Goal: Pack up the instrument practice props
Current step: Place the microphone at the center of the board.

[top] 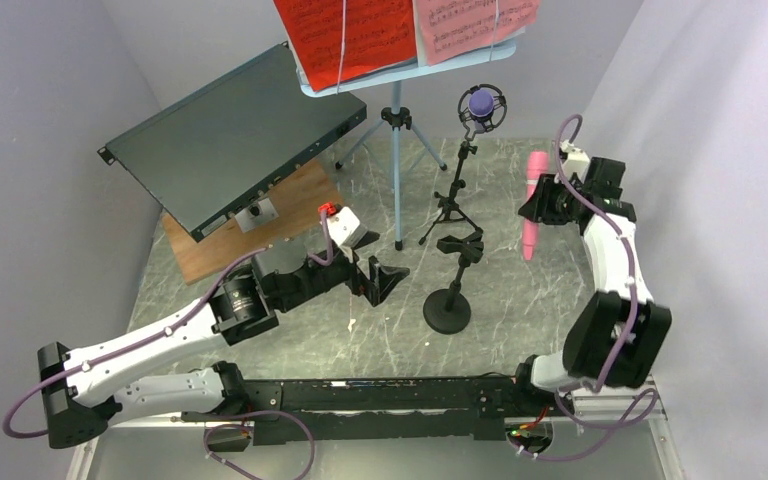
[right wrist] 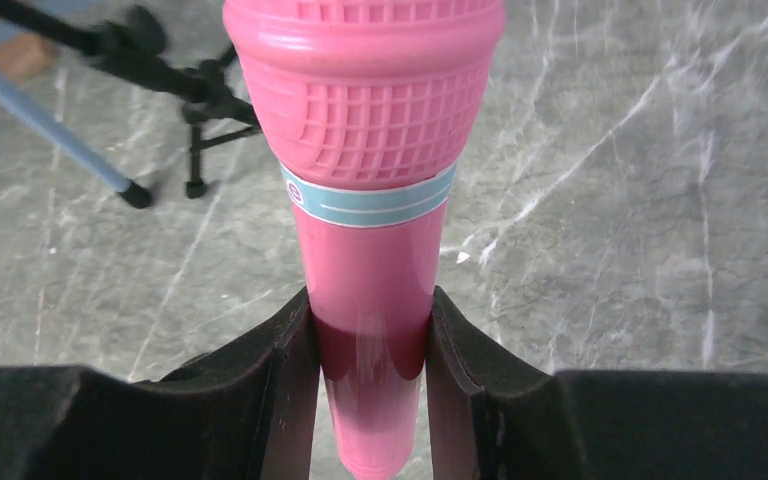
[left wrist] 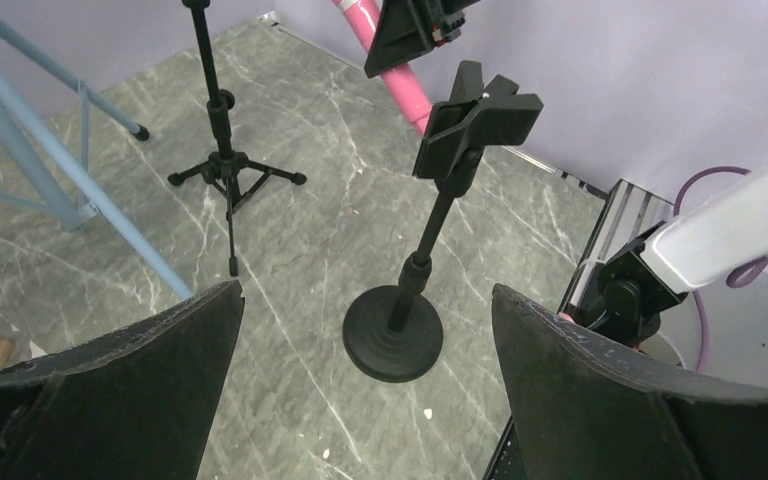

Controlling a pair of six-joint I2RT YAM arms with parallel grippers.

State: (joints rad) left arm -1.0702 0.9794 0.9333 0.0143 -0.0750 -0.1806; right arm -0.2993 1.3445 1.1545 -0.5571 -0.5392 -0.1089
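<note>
A grey marble-patterned table (top: 520, 310) seen from above, with two robot arms mounted at its near edge.

The right gripper (top: 539, 205) is clamped on a pink toy microphone (top: 530, 240), holding it above the right side of the table. In the wrist view, the two dark fingers (right wrist: 290, 370) press against opposite sides of the smooth handle, below the ribbed head (right wrist: 365, 120) and its light-blue band.

The left gripper (top: 380, 278) is near the middle of the table with its jaws spread wide and nothing between them. It faces a black microphone stand with a round base (top: 448, 305), which stands just beside it. The spring clip (left wrist: 475, 115) at the top of this stand is empty.

Farther back is a black tripod microphone stand (top: 457, 190) holding a purple microphone (top: 480, 102) in a ring mount.

At the far edge is a light-blue music stand on tripod legs (top: 396, 170). Its tray holds a red sheet-music page (top: 345, 35) on the left and a pink one (top: 470, 25) on the right.

In the far left corner, a large dark flat metal box (top: 230, 130) lies tilted over a brown wooden board (top: 260, 235).
</note>
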